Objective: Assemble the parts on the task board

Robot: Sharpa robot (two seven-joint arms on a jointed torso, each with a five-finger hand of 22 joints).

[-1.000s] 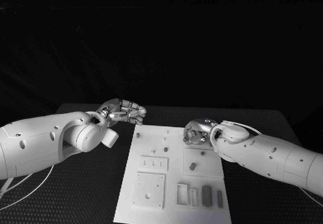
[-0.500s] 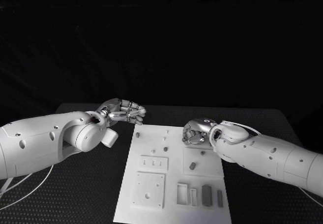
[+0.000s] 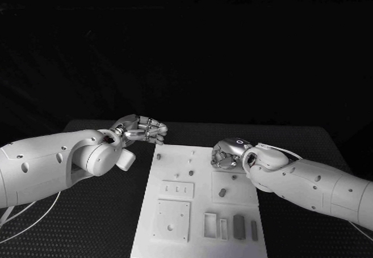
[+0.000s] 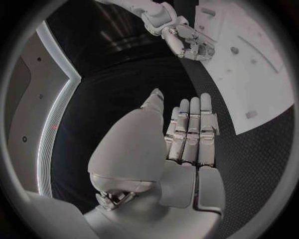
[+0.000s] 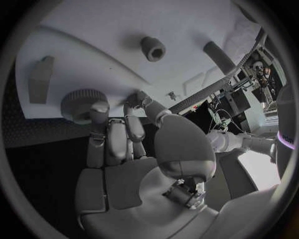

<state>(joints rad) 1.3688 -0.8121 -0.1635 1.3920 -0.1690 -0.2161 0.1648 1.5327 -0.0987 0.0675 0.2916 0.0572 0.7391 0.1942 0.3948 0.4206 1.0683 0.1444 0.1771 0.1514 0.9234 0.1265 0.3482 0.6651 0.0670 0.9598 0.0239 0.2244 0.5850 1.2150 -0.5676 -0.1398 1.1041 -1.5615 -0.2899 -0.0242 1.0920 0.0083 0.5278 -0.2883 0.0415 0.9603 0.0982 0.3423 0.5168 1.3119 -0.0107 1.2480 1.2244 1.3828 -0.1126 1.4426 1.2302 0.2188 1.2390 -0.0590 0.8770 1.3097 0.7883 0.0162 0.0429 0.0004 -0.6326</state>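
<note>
Task board (image 3: pixel 202 203): I see the white plate lying flat in the middle of the black bench (image 3: pixel 93 216), long axis running away from me.

Parts: several small dark pieces stand or lie on the board. A short one (image 3: pixel 223 192) lies near the middle, and two long bars (image 3: pixel 239 226) lie side by side at the near right corner.

Right hand (image 3: pixel 227 153): it sits over the board's far right corner. In the right wrist view its fingertips (image 5: pixel 99 107) touch a round knurled part (image 5: pixel 79 105) on the plate. The fingers are curled toward it, but I cannot tell whether they have closed into a real grip.

Left hand (image 3: pixel 143 129): it holds nothing. It hangs over the bench just beyond the board's far left corner. The left wrist view shows the fingers (image 4: pixel 191 130) straight and close together.

Step in hand: in my judgement, securing the knurled part with the right hand.

Method advised: I would set the fingers on opposite sides of the knurled rim before lifting, keep the part upright, and raise it straight off the plate.

Risk: a one-sided touch could tip or roll the part toward the neighbouring ring-shaped piece (image 5: pixel 152 48).
</note>
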